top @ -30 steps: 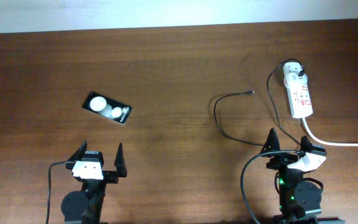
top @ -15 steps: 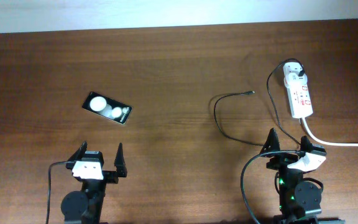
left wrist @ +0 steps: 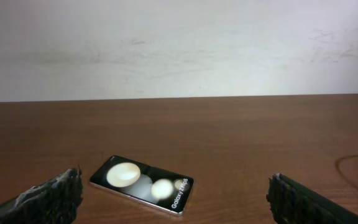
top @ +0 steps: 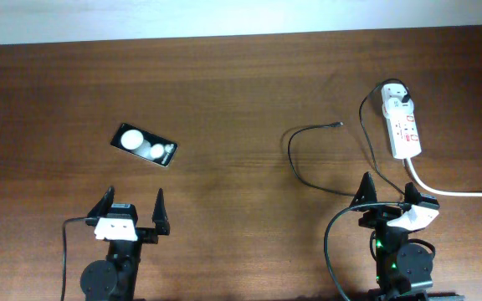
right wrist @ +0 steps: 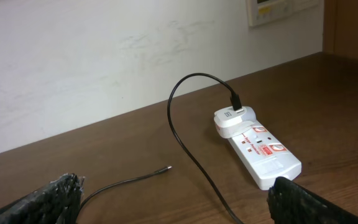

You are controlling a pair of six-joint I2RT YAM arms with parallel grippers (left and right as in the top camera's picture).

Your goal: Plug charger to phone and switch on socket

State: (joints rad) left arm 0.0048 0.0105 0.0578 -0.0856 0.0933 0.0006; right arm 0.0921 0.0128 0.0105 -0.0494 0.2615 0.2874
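The black phone (top: 144, 145) lies flat at the left of the table, screen up with two white circles; it also shows in the left wrist view (left wrist: 142, 184). My left gripper (top: 131, 205) is open and empty, just in front of it. The white socket strip (top: 402, 124) lies at the far right with the charger's plug (top: 397, 98) in its far end. The thin black charger cable (top: 295, 163) loops over the table, and its connector tip (top: 338, 124) lies free; the tip also shows in the right wrist view (right wrist: 166, 168). My right gripper (top: 385, 190) is open and empty, near the cable and the strip (right wrist: 258, 154).
The strip's thick white cord (top: 450, 191) runs off the right edge. A white wall (left wrist: 179, 43) rises behind the table's far edge. Each arm's own black cable (top: 331, 251) hangs at the front edge.
My left gripper has risen slightly. Nothing else has moved.
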